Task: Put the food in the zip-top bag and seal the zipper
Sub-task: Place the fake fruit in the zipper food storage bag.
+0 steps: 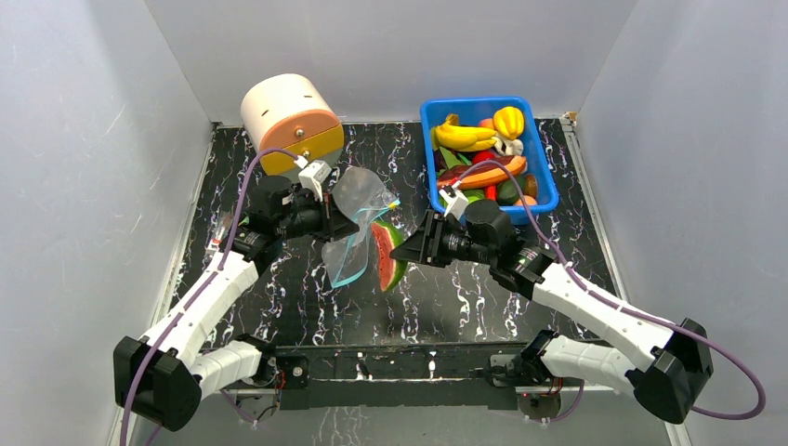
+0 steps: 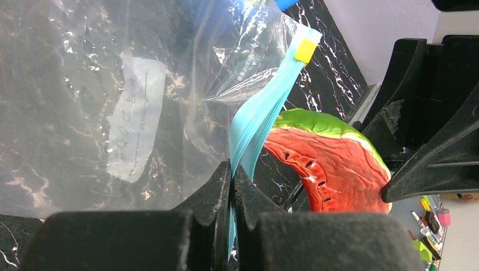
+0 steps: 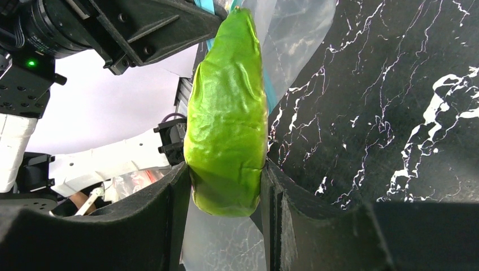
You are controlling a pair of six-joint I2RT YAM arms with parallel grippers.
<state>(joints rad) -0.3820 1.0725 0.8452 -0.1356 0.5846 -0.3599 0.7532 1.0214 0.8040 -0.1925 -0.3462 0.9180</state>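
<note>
Black marbled table (image 1: 465, 297): left gripper (image 2: 233, 172) reaches toward three o'clock, pinching the zipper (image 2: 260, 116) of one zip-top bag (image 2: 113, 84); right gripper (image 3: 226, 180), reaching toward nine, clamps one watermelon slice (image 3: 229, 113).

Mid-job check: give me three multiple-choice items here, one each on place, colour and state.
1. Where is the watermelon slice? A in the blue bin; B held in the right fingers beside the zip-top bag; C flat on the table.
2. What colour is the zipper? A teal-blue; B red; C black.
3. The left fingers are: A open wide; B shut on a banana; C shut on the zipper.
Key: B, the fingers clamp its green rind; A, the strip shows teal; C, the strip runs between the closed fingers.
</note>
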